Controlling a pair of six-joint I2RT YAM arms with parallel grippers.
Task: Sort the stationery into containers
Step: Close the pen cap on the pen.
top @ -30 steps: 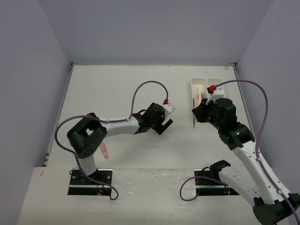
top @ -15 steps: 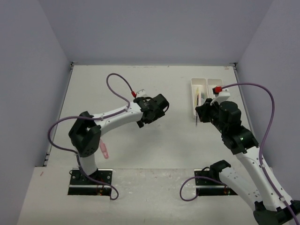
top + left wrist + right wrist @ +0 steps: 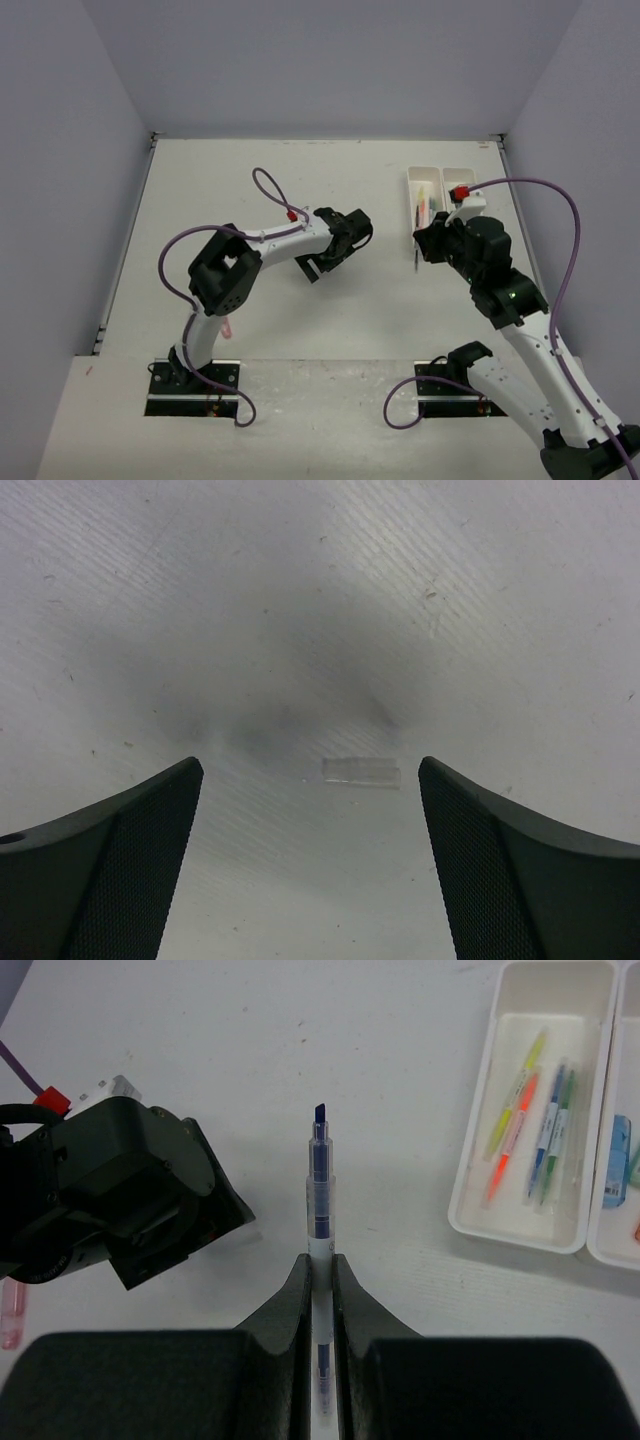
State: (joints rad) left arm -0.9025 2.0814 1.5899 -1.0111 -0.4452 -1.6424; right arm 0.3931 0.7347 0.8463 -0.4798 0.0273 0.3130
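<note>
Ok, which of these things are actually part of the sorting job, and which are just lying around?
Job: blue pen in the right gripper; white tray with pens in it; second tray; pink marker on the table; small clear piece below the left gripper.
Lying about: purple cables.

Matt scuffed white table [image 3: 300,580], smooth white plastic tray [image 3: 515,1236], clear plastic pen [image 3: 320,1192]

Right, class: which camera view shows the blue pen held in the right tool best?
The right wrist view: the blue pen runs up the middle, chisel tip bare, pinched in the right tool. The top external view gives only a thin dark sliver beside that tool. The left wrist view misses it altogether.
</note>
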